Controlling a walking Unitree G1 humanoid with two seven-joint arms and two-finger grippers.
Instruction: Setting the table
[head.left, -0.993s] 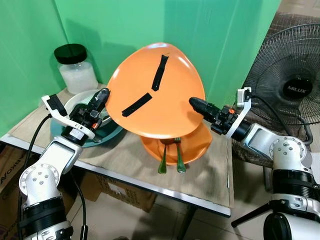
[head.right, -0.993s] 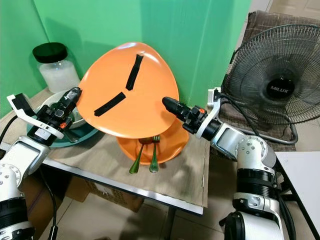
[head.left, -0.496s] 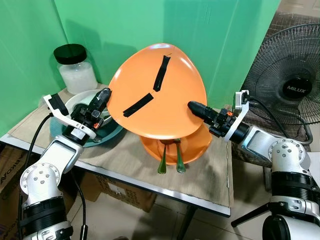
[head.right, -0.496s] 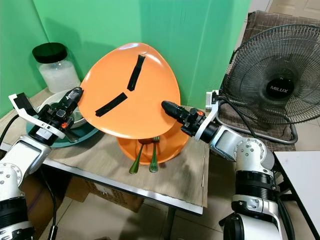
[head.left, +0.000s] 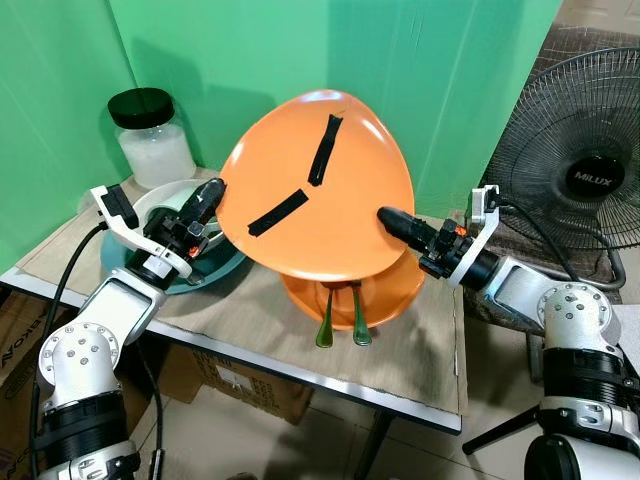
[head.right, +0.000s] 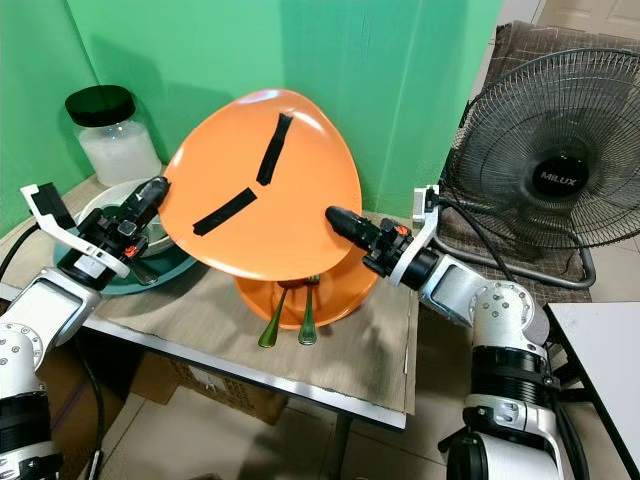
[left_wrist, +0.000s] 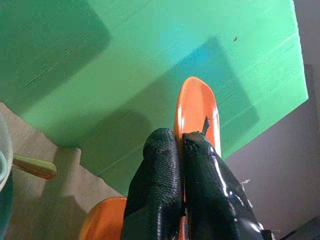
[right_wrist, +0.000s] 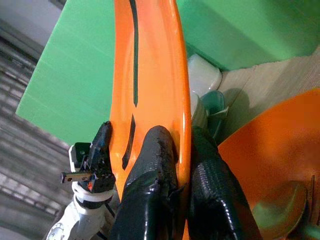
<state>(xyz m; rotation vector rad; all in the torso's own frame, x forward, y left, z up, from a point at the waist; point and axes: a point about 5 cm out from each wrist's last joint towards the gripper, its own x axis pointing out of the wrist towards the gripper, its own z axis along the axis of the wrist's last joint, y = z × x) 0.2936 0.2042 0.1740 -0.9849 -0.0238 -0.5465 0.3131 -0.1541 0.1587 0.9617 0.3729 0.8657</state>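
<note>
Grippers, left (head.left: 208, 194) and right (head.left: 388, 217), clamp tilted orange plate (head.left: 320, 190).

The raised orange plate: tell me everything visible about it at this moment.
The raised plate is a rounded, glossy orange dish, plastic by its look, with two black strips on the face turned toward the head camera. It is held in the air, tilted steeply, above a second orange plate on the table. The left gripper pinches its left rim and the right gripper pinches its right rim; both wrist views show the fingers closed on the thin edge. Nothing else touches it.
</note>
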